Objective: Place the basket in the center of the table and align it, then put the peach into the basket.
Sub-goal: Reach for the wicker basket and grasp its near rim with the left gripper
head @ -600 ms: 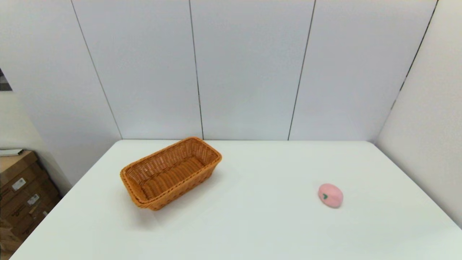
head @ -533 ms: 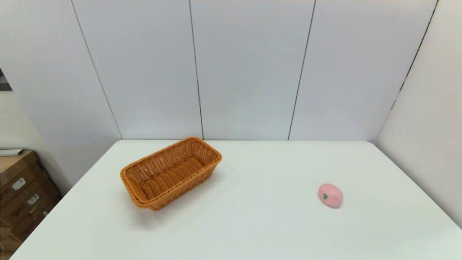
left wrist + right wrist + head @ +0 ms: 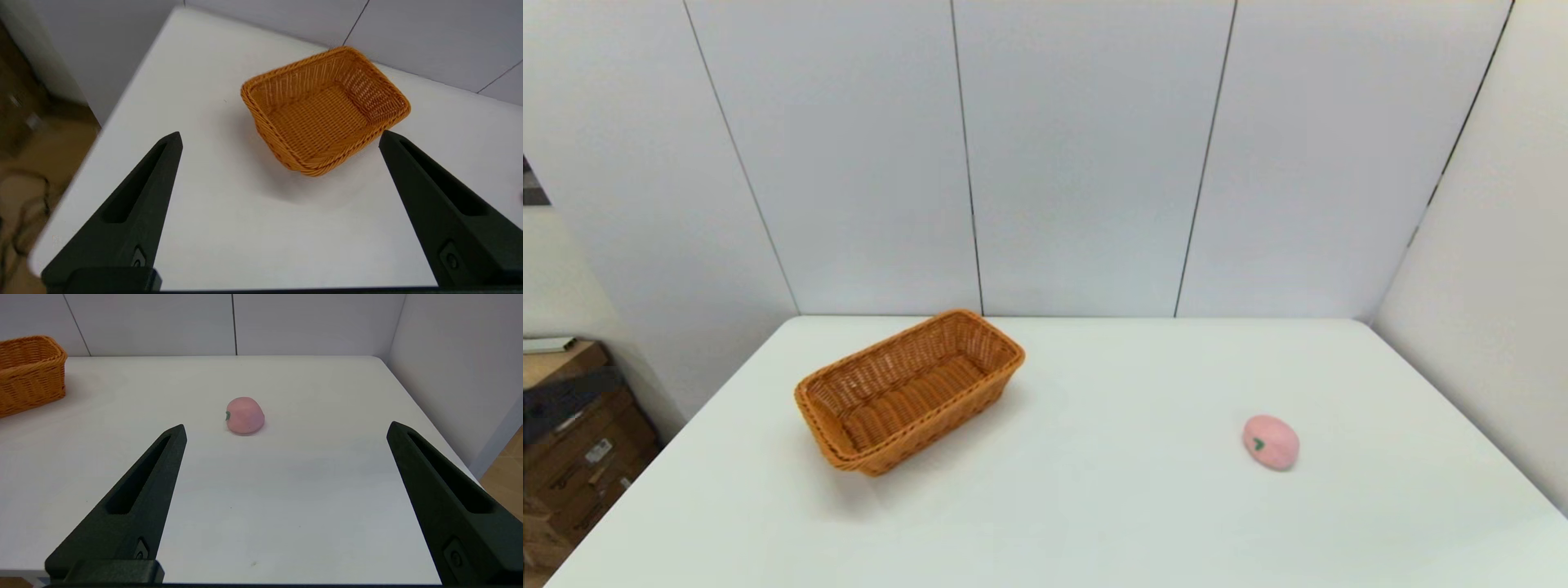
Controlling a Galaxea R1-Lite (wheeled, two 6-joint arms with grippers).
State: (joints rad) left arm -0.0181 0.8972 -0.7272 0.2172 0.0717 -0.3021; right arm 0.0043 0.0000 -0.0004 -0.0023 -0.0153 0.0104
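Left gripper (image 3: 280, 139): two long matte-black fingers (image 3: 135, 212), wedge-shaped, tapering to blunt tips. Each has a recessed elongated slot along its inner face and a small round screw near the base. Right gripper (image 3: 286, 430): identical black fingers (image 3: 139, 498), same slots and screws.

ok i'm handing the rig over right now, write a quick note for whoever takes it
Left gripper: open, holds nothing, short of the basket.
Right gripper: open, holds nothing, short of the peach.
Basket: empty, on the left rear part of the table, turned at an angle to its edges.
Peach: on the right side of the table, far from the basket.
Done: nothing yet.
Left: move the basket to the centre and square it, then put the peach in.
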